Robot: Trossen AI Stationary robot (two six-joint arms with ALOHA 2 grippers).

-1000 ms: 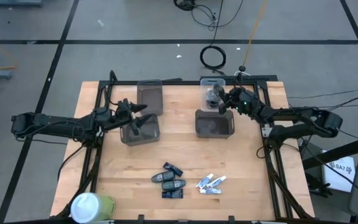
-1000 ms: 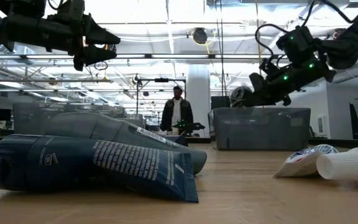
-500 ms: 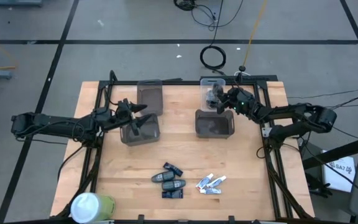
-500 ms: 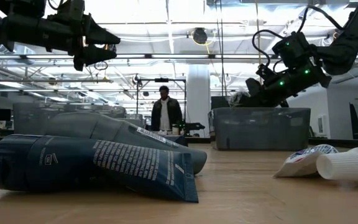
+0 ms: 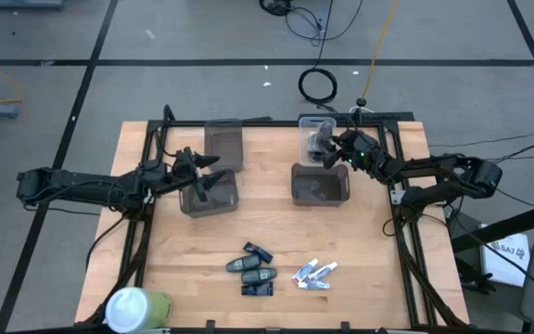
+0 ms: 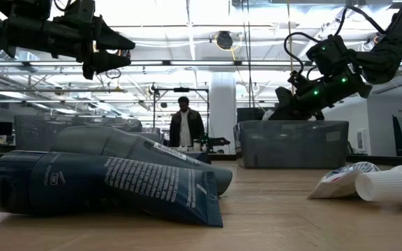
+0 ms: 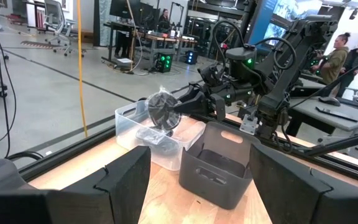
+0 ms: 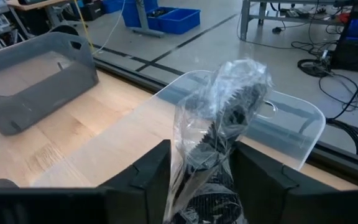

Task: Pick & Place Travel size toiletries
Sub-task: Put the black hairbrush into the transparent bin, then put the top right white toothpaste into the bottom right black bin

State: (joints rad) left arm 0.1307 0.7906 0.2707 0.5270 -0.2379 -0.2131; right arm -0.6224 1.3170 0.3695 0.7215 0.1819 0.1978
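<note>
My right gripper (image 5: 328, 148) hangs over the clear bin (image 5: 315, 128) at the table's far edge. Its fingers stand apart, with a dark grey roundish toiletry in crinkled clear wrap (image 8: 219, 130) upright between them. In the left wrist view the same toiletry (image 7: 162, 111) sits at that gripper's tips, just over other things in the clear bin (image 7: 143, 127). My left gripper (image 5: 202, 173) waits open and empty above a grey bin (image 5: 209, 198). Dark oblong toiletries (image 5: 253, 269) and little white tubes (image 5: 315, 272) lie flat near the table's front edge. My right gripper's fingers (image 8: 148, 177) stand on either side of the wrapped toiletry's lower half (image 8: 197, 168), coming almost level from the table's right. The clear wrap meets both inner faces. The toiletry stands upright over the clear bin. I cannot tell whether the fingers or the bin's contents carry it.
A grey bin (image 5: 320, 185) stands just in front of the clear one, and another (image 5: 223, 141) at the far left. A big white-and-green cylinder (image 5: 137, 306) lies at the near left corner. A person (image 6: 183, 125) stands in the room beyond the table.
My right gripper has sunk a little toward the clear bin and shifted slightly toward the table's left, carrying the wrapped toiletry down with it. In the low view the toiletry has dropped almost behind the grey bin's rim.
</note>
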